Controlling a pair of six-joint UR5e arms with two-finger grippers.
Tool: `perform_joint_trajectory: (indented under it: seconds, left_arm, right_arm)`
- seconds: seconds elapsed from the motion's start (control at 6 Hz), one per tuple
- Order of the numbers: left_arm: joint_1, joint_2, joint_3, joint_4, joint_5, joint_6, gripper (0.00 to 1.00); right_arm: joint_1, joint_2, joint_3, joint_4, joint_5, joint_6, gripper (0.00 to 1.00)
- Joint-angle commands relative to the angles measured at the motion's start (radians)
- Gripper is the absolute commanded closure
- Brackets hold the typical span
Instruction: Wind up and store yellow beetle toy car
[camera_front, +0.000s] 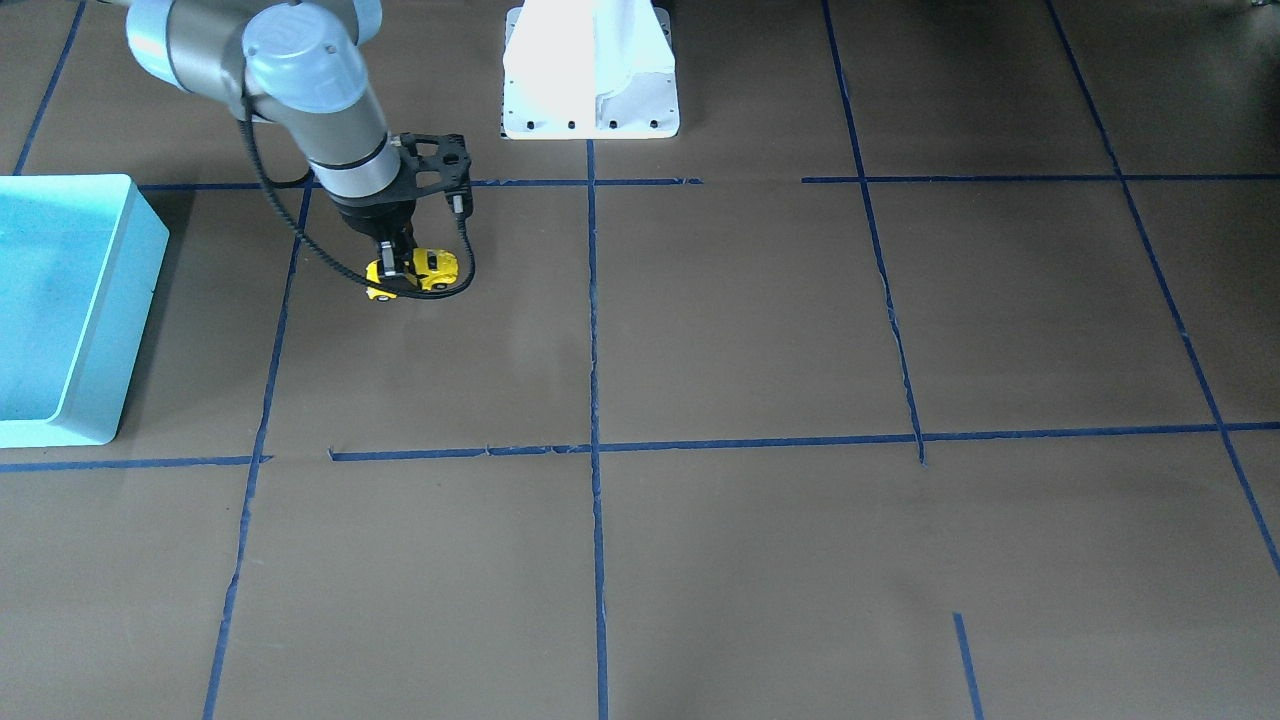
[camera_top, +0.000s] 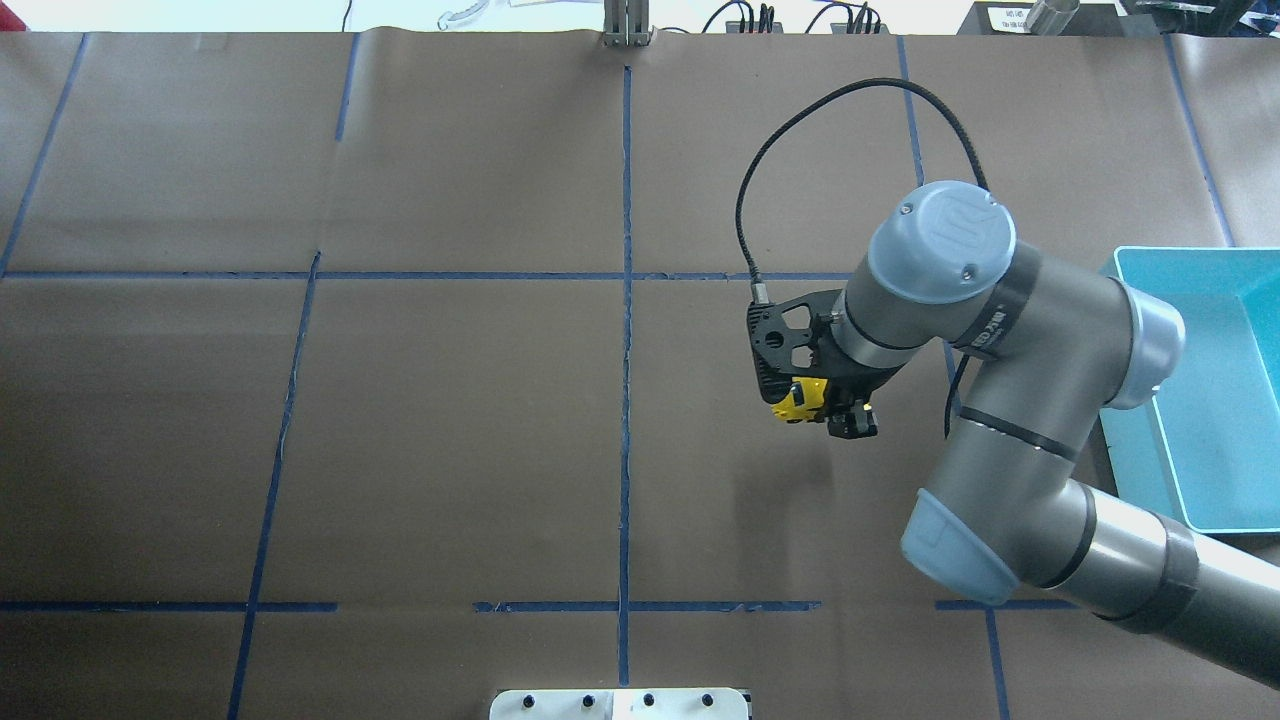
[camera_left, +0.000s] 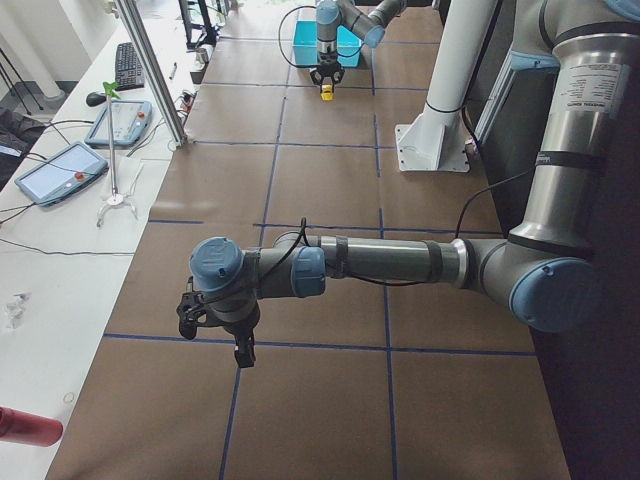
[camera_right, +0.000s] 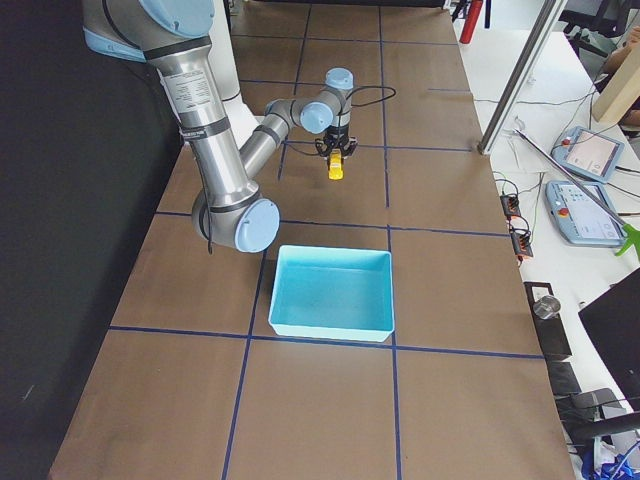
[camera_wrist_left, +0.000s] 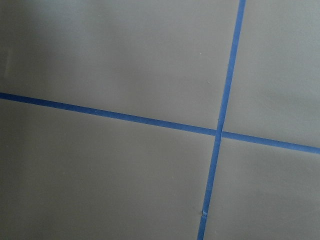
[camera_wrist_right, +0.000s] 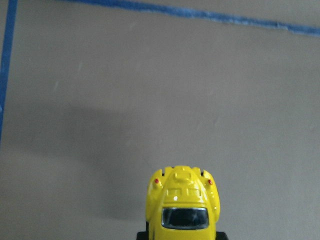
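Yellow beetle toy car (camera_front: 428, 268) is held in the right gripper (camera_front: 393, 268), in the air above the robot's right half of the brown paper-covered table (camera_front: 750, 330) and near the blue bin (camera_front: 125, 330), though apart from it. The right gripper is pointing straight down and its two fingers are pressing on the car's flanks, narrowed to the width of the body. The right wrist view is showing the yellow roof and a dark window (camera_wrist_right: 185, 218) poking out from between them. The wheels are hanging well off the paper. The car's long axis is running along the table's length, with its free end pointing toward the table's centre and away from the bin, so I judge that a wind-up stroke is needing a drag along that same line with the wheels pressed down. The bin is lying on the far side of the right gripper from that free end, so the right arm is much the nearer one for storing. The left gripper (camera_left: 240, 350) is hanging well apart over bare paper, and how far it is open cannot be told
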Motion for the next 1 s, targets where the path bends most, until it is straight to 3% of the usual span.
perform_joint_trajectory:
  seconds: [0.0, 0.17, 0.83]
  left_arm:
    - [0.000, 0.000, 0.001, -0.001, 0.000, 0.000, 0.00]
    - [0.000, 0.000, 0.000, -0.001, 0.000, 0.000, 0.00]
    - [0.000, -0.001, -0.002, -0.001, 0.000, 0.000, 0.00]
  right_arm:
    - [-0.139, 0.148, -0.097, -0.017, -0.055, 0.030, 1.00]
    - [-0.185, 0.232, -0.155, -0.015, -0.123, 0.040, 1.00]
    - [-0.241, 0.291, -0.220, -0.012, -0.211, 0.098, 1.00]
